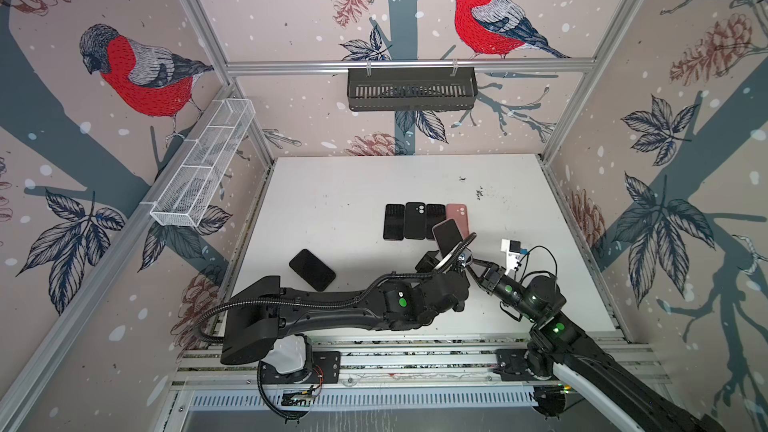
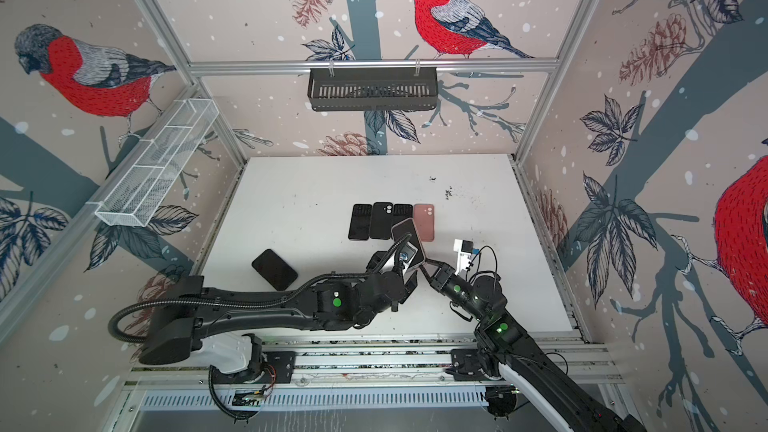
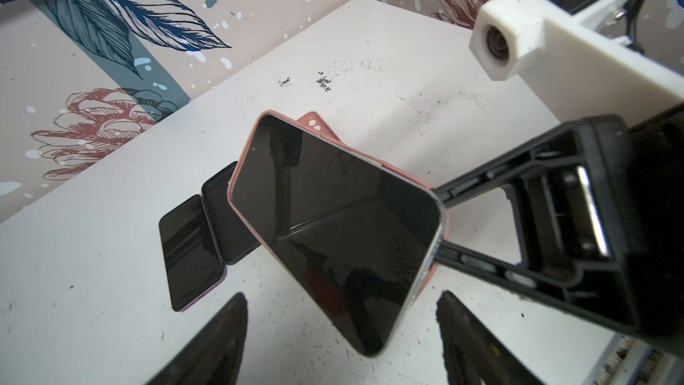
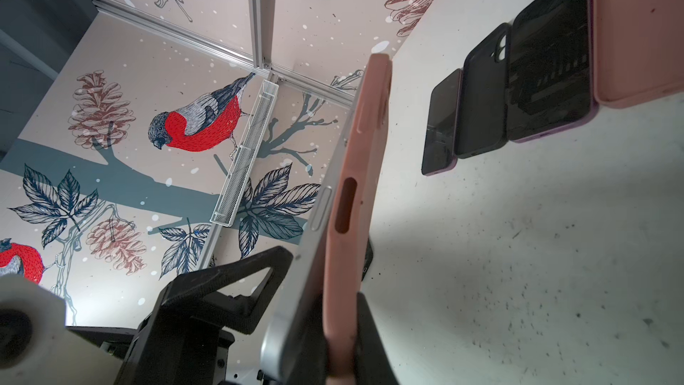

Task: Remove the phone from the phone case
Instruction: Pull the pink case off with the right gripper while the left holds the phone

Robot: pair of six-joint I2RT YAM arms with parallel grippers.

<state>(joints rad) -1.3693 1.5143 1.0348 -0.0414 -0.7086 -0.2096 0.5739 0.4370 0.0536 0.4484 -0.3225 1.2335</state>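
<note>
Item: black-screened, silver-edged phone (image 3: 333, 216), one short end already sprung from its pink silicone phone case (image 4: 366, 142). My right gripper (image 3: 440, 224) clamped only the case, aloft. My left gripper (image 3: 344, 301) stood wide, the phone's free end between its fingers, untouched. Outstanding, I judged: full separation.

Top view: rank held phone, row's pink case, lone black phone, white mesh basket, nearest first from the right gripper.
1. Held phone, at the right gripper
2. Pink case, just behind
3. Lone black phone, left
4. White mesh basket, left wall
</note>
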